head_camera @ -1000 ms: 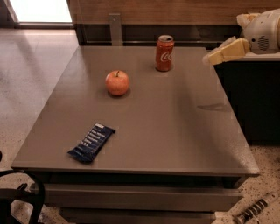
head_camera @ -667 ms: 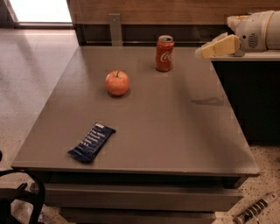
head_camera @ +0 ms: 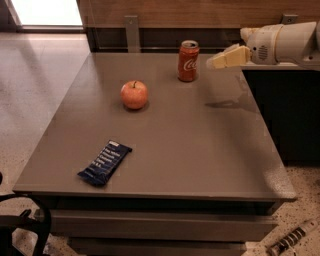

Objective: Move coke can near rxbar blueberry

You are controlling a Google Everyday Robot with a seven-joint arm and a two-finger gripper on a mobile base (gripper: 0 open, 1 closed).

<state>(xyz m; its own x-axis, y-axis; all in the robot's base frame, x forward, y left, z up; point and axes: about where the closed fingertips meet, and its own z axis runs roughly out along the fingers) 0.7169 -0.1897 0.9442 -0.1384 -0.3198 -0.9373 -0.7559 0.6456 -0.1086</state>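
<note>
The coke can [head_camera: 188, 61] stands upright near the far edge of the table [head_camera: 200, 150], a little right of the middle, its silver top up and its white script facing the camera. Just to its right, apart from it and not touching, the gripper [head_camera: 215, 62] hangs above the table at about the can's height. Its cream-coloured tip points left toward the can, and whether it is apart or together cannot be told from this angle. The pale arm [head_camera: 285, 44] behind it reaches in from the right edge of the view, above a dark cabinet [head_camera: 295, 115] that stands against the table's right side. A faint shadow [head_camera: 225, 104] of the gripper lies on the table surface below it. Left of the can and nearer the camera sits a red-orange apple [head_camera: 134, 94], stem up, well apart from the can. The rxbar blueberry [head_camera: 104, 163] lies flat near the front left corner of the table, set at a slant with one crimped end toward the front edge and its white lettering upward. It is well apart from both the apple and the can, the apple lying roughly between the two. The table is a low grey-brown slab with a shelf beneath its top. Behind it runs a wooden wall panel [head_camera: 165, 12] with a metal bracket [head_camera: 132, 32], and speckled floor [head_camera: 35, 95] spreads to the left.
</note>
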